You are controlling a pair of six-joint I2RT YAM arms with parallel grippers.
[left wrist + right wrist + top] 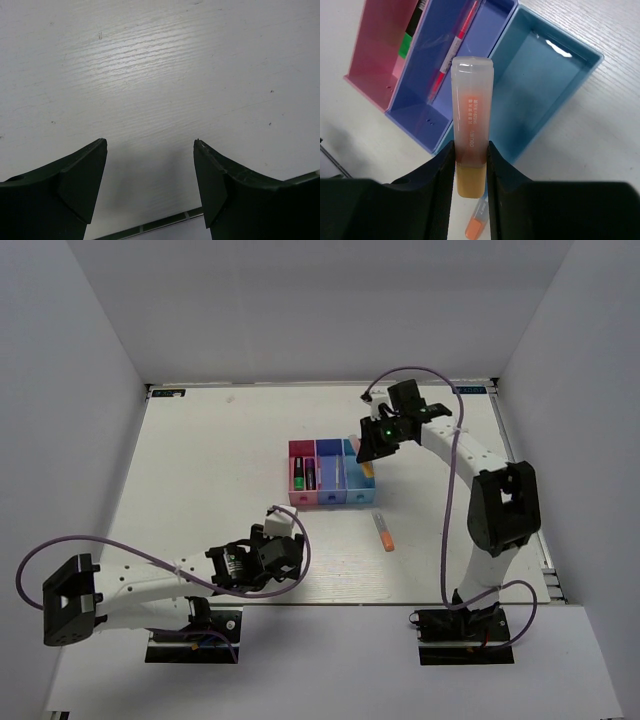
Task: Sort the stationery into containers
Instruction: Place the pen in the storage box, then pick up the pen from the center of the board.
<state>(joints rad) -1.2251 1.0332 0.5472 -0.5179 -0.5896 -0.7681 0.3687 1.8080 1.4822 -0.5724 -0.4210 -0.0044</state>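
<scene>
Risk: highlighter [471,100] pinched in right gripper [470,150] hangs over shared wall of purple bin [415,105] and blue bin [547,95]; release may hit wall and drop wrong side. Left gripper [150,145] spread over table [150,60].

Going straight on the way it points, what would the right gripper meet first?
Probably the shared wall between the blue-purple plastic bin and the light blue plastic bin: the short orange-yellow marker in the right gripper points there. Depth is unclear.

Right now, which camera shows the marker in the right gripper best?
The right wrist view: the orange-yellow marker sits close and centred, pinched in the right gripper, with the bins behind. Top external shows only a yellowish speck; left wrist shows none of it.
</scene>
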